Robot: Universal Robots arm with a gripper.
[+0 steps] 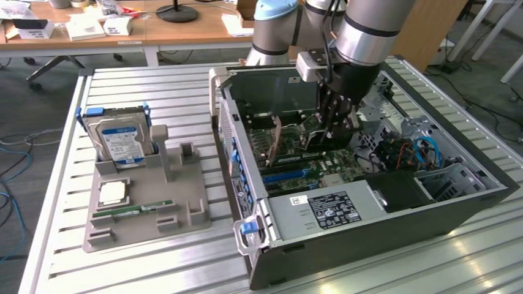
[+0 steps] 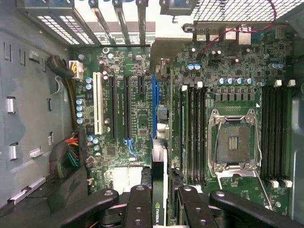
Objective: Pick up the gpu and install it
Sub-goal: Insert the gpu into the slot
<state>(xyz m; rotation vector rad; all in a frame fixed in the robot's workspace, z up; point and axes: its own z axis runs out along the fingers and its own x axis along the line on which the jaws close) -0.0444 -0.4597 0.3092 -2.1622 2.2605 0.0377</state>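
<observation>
Inside the case (image 1: 457,202): the gripper (image 1: 337,125) hangs low over the motherboard (image 2: 128,156).
Gripper: its fingers (image 2: 138,204) pinch the gpu (image 2: 157,211) from both flat sides.
Gpu: held on edge between the fingers, with a green logo on the edge facing the wrist camera. In the exterior view it shows as a dark card (image 1: 315,136) under the gripper. It is in line with the long blue slot (image 2: 154,102); I cannot tell whether it touches it.
Socket (image 2: 235,142): bare, with memory slots on both sides.
Case: on its side, open on top, on the slatted table (image 1: 122,86).
Holder (image 1: 155,196): beside the case, on the exterior view's left. It carries a hard drive (image 1: 119,141) upright, with a chip (image 1: 112,193) and a stick (image 1: 135,210) lying flat.
</observation>
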